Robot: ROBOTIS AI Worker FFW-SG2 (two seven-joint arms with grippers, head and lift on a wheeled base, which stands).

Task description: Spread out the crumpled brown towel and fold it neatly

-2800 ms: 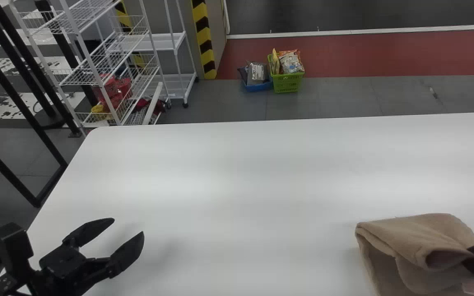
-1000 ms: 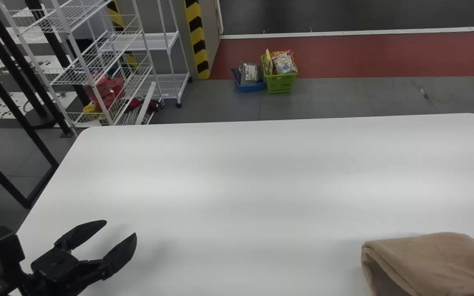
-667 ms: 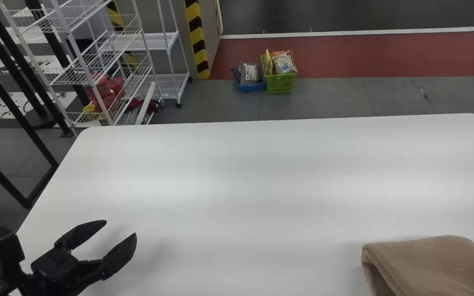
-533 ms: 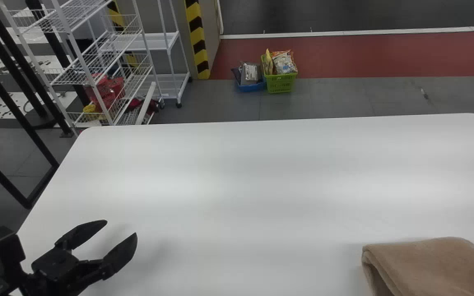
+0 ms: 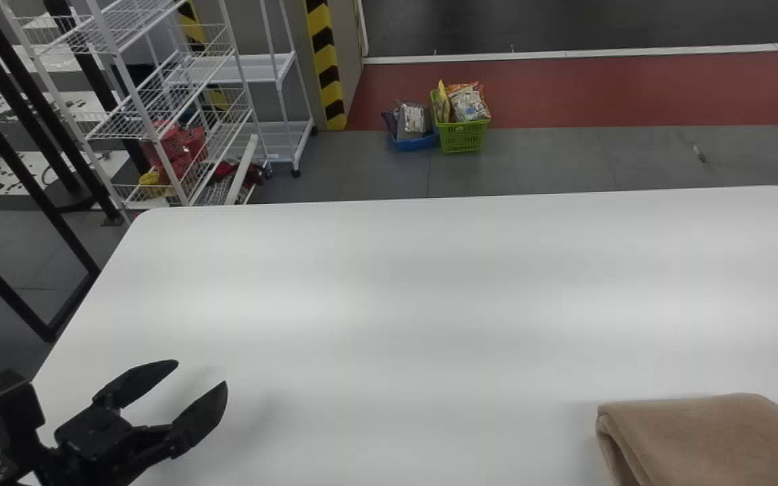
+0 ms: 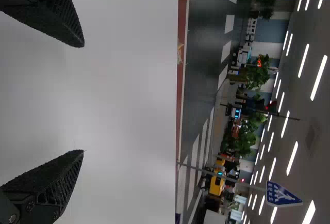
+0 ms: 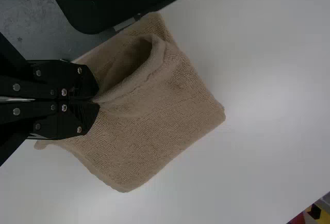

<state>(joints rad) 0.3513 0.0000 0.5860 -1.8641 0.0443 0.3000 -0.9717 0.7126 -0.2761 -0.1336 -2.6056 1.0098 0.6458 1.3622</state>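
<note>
Brown towel [image 7: 154, 136] on tbl [image 5: 396, 304], part nipped in R pincer [image 7: 98, 100].

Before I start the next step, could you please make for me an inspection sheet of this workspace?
Surface: white table, smooth, with rounded far corners.
Job's things: brown towel, folded over at the robot's right; a raised, open fold remains where it is pinched, so not yet neat.
Clutter: nothing seen on the work surface.
Left gripper: open, over the table's left side, away from the towel.
Right gripper: shut on the towel.
Cables: nothing seen near the towel or grippers.
Surroundings: white wire shelves beyond the table's far left; green basket and blue basket on the floor beyond its far edge.
</note>
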